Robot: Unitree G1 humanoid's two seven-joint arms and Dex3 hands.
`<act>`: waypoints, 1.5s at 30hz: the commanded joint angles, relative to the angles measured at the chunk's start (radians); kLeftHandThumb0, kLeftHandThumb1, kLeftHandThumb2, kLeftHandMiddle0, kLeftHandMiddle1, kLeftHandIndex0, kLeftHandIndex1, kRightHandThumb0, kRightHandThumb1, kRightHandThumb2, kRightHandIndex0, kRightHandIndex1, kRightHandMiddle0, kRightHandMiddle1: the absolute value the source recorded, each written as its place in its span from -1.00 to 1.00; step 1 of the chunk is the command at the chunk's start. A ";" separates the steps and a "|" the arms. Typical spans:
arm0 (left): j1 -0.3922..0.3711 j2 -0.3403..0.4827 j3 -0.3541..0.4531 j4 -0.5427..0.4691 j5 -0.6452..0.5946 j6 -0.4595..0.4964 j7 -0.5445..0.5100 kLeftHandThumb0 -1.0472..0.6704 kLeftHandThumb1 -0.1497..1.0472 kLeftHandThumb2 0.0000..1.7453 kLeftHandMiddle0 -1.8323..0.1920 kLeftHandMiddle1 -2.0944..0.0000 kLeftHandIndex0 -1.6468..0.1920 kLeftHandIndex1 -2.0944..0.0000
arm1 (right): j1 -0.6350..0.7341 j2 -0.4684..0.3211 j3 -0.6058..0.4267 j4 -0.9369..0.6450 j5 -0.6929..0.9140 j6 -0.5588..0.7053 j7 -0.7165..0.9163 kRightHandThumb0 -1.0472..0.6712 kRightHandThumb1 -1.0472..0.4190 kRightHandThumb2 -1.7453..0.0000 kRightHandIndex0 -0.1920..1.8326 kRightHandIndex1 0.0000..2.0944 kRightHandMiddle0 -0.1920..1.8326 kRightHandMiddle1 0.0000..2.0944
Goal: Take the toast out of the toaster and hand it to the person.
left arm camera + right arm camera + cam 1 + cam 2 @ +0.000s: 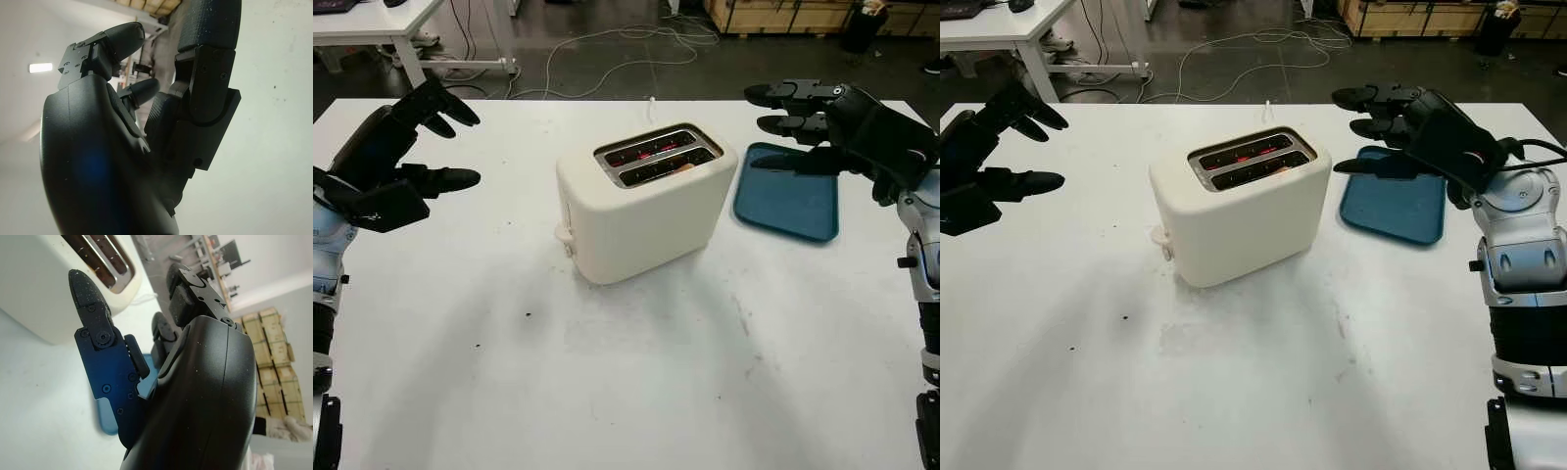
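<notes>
Cream plastic makes up the one toaster (pixel 644 201), standing mid-table with two slots in its top, red glowing inside. One piece of toast (pixel 684 166) sits low in the nearer slot, toward its right end. One blue tray (pixel 787 191) lies just right of the toaster. No writing can be read on anything. Left hand (pixel 396 157) hovers open, holding nothing, above the white table (pixel 636 372) at far left; right hand (pixel 1410 127) hovers open over the tray.

Bright, even overhead light floods the white worktop (pixel 636 392), which shows soft grey shadows at lower left. Wrist views blur the near hand shells; a ceiling lamp glares at left.
</notes>
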 commanded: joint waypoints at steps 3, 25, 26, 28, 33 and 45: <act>0.008 -0.001 0.008 -0.002 -0.006 0.001 0.001 -1.00 0.79 -0.62 0.81 -0.50 0.79 -0.37 | -0.015 0.000 0.000 -0.001 -0.007 0.000 -0.009 -0.46 -0.61 1.00 -0.37 -0.98 -0.35 -0.99; 0.012 -0.003 0.010 -0.003 -0.012 0.003 -0.001 -1.00 0.79 -0.63 0.81 -0.48 0.79 -0.37 | -0.014 0.006 -0.003 -0.013 0.003 0.026 -0.010 -0.45 -0.60 1.00 -0.37 -0.99 -0.36 -1.00; 0.013 -0.003 0.010 -0.005 -0.009 0.003 0.002 -1.00 0.79 -0.64 0.81 -0.48 0.79 -0.37 | -0.013 0.006 -0.003 -0.014 0.002 0.026 -0.010 -0.46 -0.60 1.00 -0.37 -0.98 -0.36 -0.99; 0.013 0.000 0.008 -0.002 0.000 -0.005 0.009 -1.00 0.79 -0.62 0.81 -0.48 0.79 -0.37 | -0.014 0.004 -0.003 -0.012 0.004 0.022 -0.004 -0.45 -0.61 0.99 -0.38 -0.99 -0.37 -1.00; 0.014 -0.002 0.011 -0.006 -0.014 0.004 -0.003 -1.00 0.79 -0.63 0.81 -0.48 0.79 -0.37 | -0.012 0.008 -0.005 -0.025 0.002 0.042 -0.013 -0.44 -0.59 1.00 -0.38 -0.99 -0.36 -0.99; 0.008 -0.001 0.006 -0.001 -0.003 -0.002 0.002 -1.00 0.79 -0.63 0.81 -0.48 0.79 -0.36 | -0.015 0.006 -0.005 -0.017 0.007 0.026 -0.002 -0.42 -0.60 1.00 -0.38 -0.99 -0.37 -1.00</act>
